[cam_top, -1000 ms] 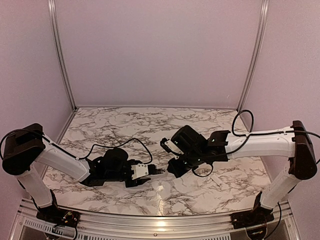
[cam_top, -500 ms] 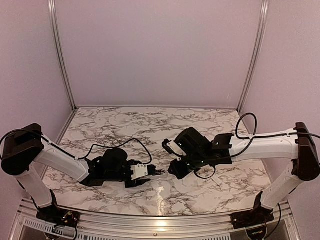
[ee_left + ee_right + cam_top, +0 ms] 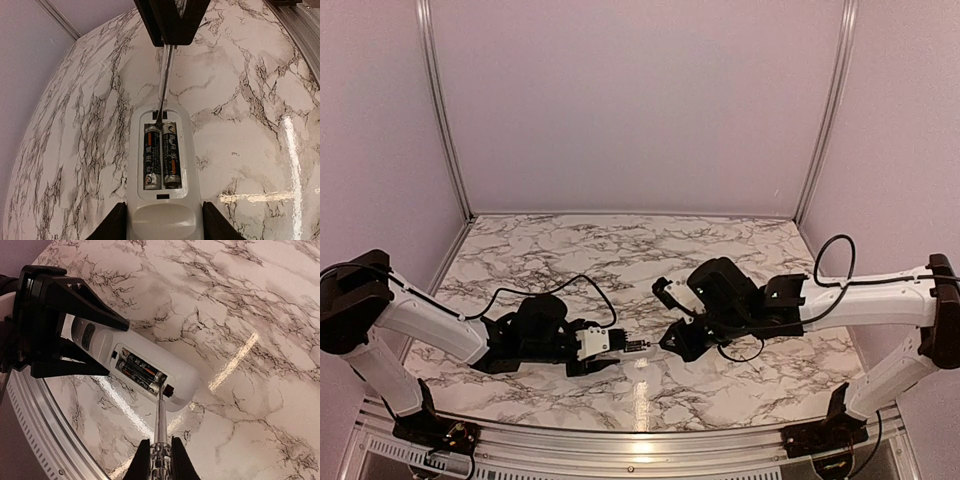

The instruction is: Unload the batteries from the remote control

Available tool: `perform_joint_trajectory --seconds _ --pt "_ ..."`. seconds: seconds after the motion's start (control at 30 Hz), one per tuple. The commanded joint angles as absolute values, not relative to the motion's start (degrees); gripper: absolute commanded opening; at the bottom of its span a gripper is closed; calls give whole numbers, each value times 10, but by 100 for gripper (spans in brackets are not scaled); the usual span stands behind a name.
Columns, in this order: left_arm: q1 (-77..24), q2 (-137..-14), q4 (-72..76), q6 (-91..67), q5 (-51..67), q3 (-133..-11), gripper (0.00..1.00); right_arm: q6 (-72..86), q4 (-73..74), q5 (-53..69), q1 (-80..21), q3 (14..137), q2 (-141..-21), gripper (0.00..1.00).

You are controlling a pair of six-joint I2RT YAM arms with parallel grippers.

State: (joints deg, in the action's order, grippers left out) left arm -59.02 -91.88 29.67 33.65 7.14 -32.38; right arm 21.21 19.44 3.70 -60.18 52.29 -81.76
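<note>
Batteries (image 3: 160, 156) side by side in remote control (image 3: 191, 165), within left gripper (image 3: 164, 224); stick (image 3: 165, 75) tip at their end

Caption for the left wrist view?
Left pincer holds the remote control, both batteries seated; right pincer points a thin tool at their far end.

Glossy marble-patterned table (image 3: 570, 240), dark-veined; whether the remote control (image 3: 162, 217) rests on it is unclear.

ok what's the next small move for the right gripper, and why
Probably pry upward: the thin grey stick in the right gripper has its tip at the end of two slim dark batteries, both seated in the white plastic remote control held by the left gripper.
</note>
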Motion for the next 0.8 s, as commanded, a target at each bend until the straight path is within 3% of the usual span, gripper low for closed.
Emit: perform_joint_trajectory --seconds 0.0,0.77 --pt "-594 -894 329 333 107 -318 0 218 143 68 -599 516 -791 0" --pt "-594 -851 337 325 152 -299 0 225 114 95 -599 471 -747 0"
